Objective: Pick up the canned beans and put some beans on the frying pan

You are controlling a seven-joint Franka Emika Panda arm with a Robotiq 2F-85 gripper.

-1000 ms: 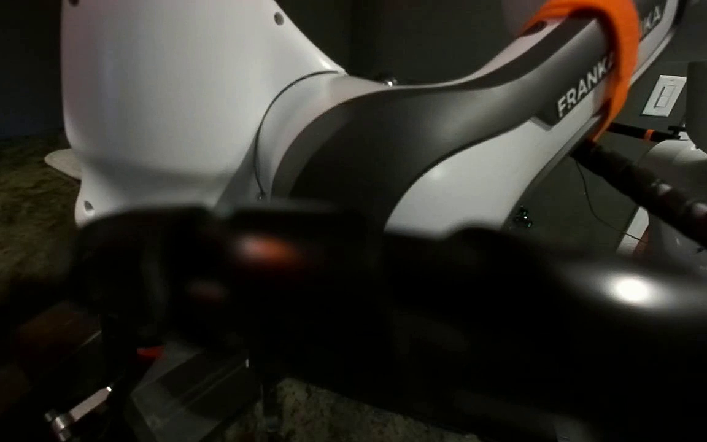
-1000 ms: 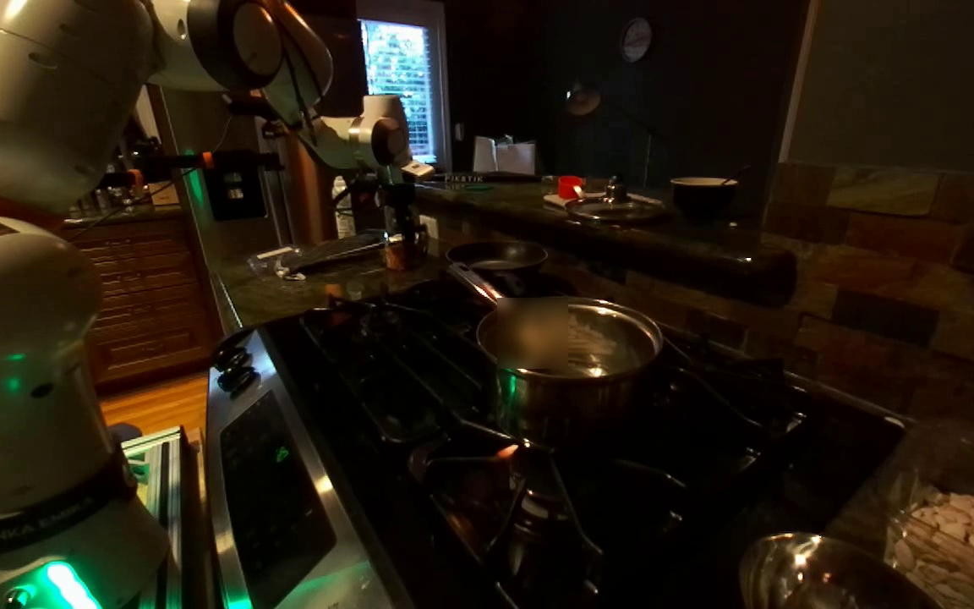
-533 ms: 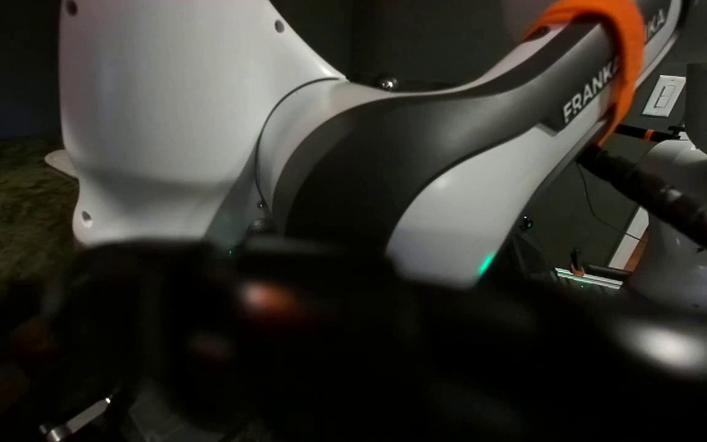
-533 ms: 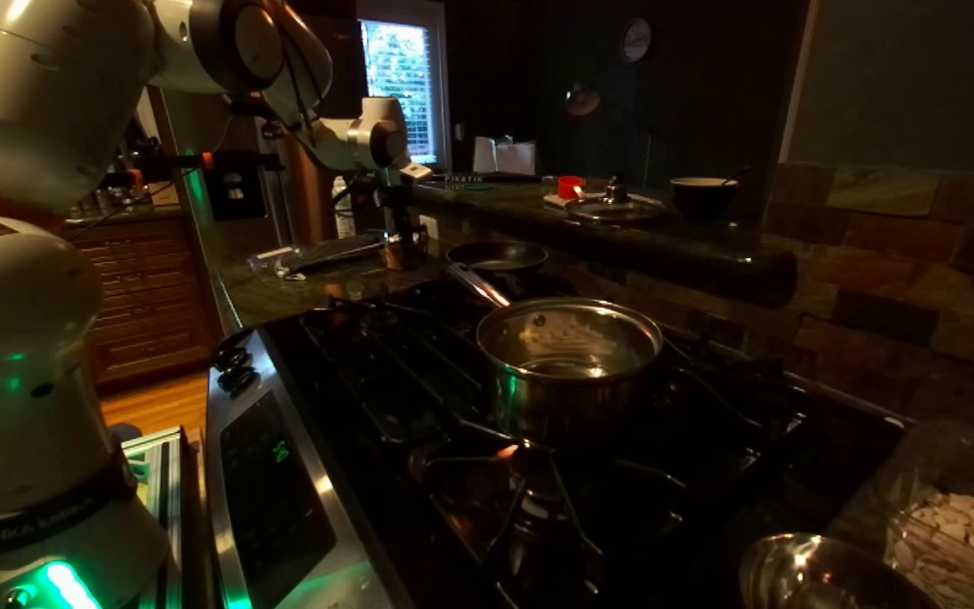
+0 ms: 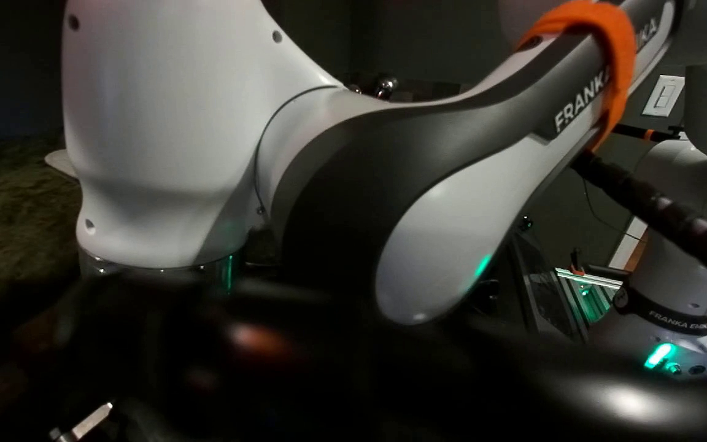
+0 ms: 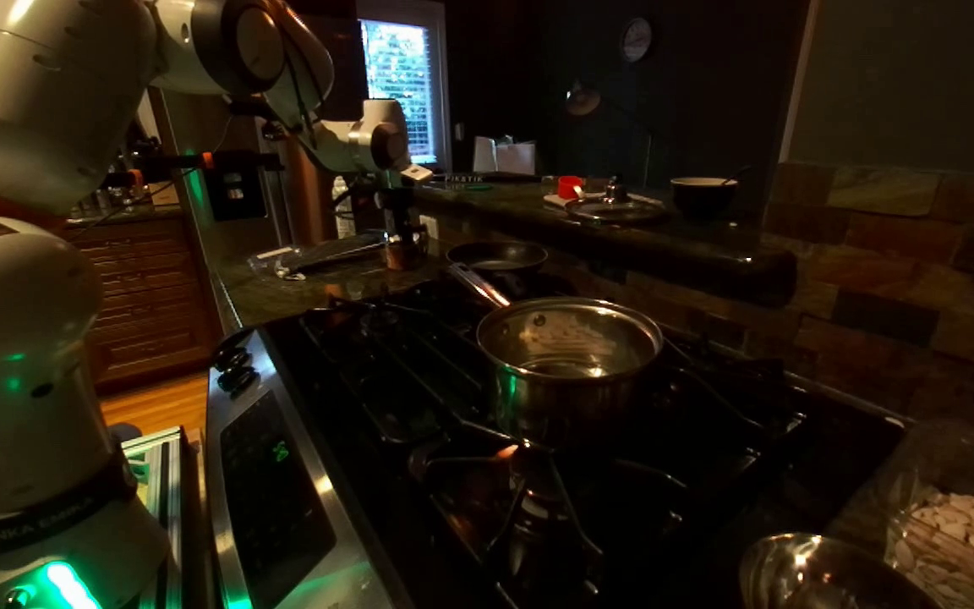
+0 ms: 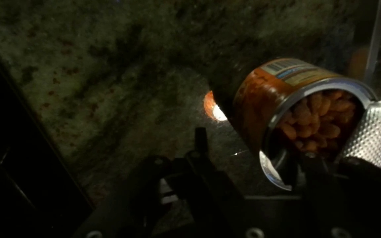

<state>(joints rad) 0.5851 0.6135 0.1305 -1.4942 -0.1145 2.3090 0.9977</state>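
My gripper (image 7: pixel 256 147) stands with its fingers (image 7: pixel 201 142) apart at the rim of the can (image 7: pixel 265 94); beans (image 7: pixel 319 119) show inside. The pan (image 6: pixel 500 264) sits nearby.

In an exterior view, a steel pot (image 6: pixel 567 402) stands on the stove (image 6: pixel 369 381). On the raised counter (image 6: pixel 681 252), a round lid (image 6: pixel 610 210) lies close to the front edge, a red cup (image 6: pixel 570 187) is behind it, and a dark bowl (image 6: pixel 703 201) stands nearer the corner. By the stove's edge, a metal bowl (image 6: pixel 825 579) is beside a clear package (image 6: pixel 965 533).
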